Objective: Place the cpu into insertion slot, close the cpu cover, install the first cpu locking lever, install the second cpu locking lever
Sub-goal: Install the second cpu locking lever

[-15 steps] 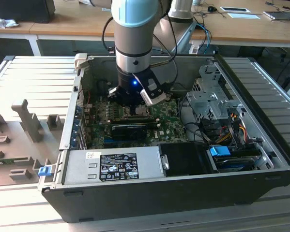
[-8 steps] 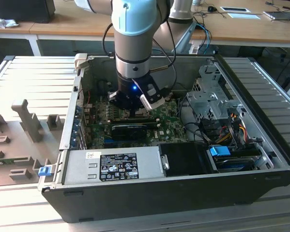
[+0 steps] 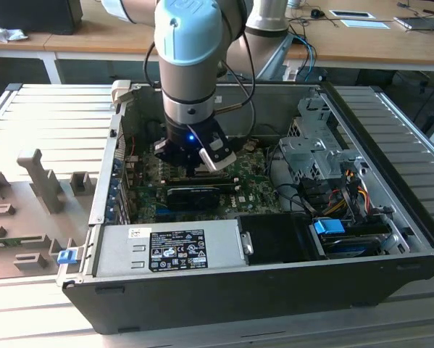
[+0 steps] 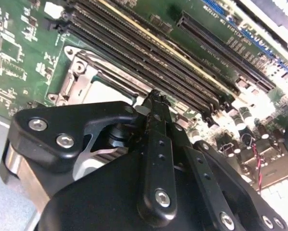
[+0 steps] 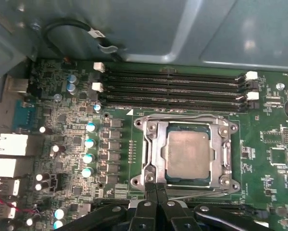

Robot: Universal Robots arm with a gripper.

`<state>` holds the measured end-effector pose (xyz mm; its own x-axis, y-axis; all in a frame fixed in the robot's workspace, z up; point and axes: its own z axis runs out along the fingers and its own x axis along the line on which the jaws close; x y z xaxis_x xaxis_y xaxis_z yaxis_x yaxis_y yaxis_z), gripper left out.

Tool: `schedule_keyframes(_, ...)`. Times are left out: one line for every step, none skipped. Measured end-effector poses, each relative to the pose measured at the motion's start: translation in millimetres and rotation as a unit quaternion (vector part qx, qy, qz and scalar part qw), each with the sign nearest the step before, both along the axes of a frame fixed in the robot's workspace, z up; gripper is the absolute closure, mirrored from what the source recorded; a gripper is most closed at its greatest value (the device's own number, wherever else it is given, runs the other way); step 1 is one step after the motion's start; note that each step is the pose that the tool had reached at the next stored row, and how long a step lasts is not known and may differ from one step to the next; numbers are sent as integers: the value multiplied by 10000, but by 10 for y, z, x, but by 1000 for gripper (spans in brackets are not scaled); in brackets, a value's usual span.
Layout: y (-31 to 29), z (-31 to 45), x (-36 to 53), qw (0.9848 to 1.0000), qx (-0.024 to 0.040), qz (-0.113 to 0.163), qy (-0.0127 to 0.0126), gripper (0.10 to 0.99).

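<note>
First wrist view has the cpu (image 5: 188, 154) seated in the insertion slot (image 5: 169, 179) under the lowered cpu cover (image 5: 153, 149). The pincer (image 5: 156, 188), fingertips pressed together on nothing, sits at the cover's edge. That cover looks thin, stiff and springy, best pushed at its rim.

A grey power supply (image 3: 169, 246) lies near a metal drive cage (image 3: 311, 148) with coloured cables (image 3: 351, 185).

A ribbed pale-grey metal table (image 3: 35, 116) carries an open black computer case (image 3: 260, 290) and grey plastic fixture blocks (image 3: 39, 181).
</note>
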<state>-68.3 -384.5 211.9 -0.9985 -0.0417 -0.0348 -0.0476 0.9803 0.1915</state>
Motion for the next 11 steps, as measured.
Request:
schedule_keyframes(-24, -5, -2, 10000, 48, -1, 0, 980)
schedule_keyframes(-44, -8, -4, 10000, 92, -1, 0, 980)
schedule_keyframes(-60, -10, -7, 9999, 155, -1, 0, 980)
schedule_keyframes(-73, -11, -15, 9997, 234, -1, 0, 980)
schedule_keyframes(-85, -11, -24, 9995, 308, -1, 1, 980)
schedule_keyframes(-99, -12, -32, 9993, 368, -1, 1, 980)
schedule_keyframes(-120, -14, -36, 9991, 418, -1, 0, 980)
schedule_keyframes(-135, -16, -39, 9990, 445, -1, 0, 980)
schedule_keyframes(-152, -17, -44, 9989, 475, -1, 0, 980)
schedule_keyframes(-165, -17, -47, 9988, 493, -1, 0, 980)
schedule_keyframes(-195, -20, -51, 9986, 522, -1, 0, 980)
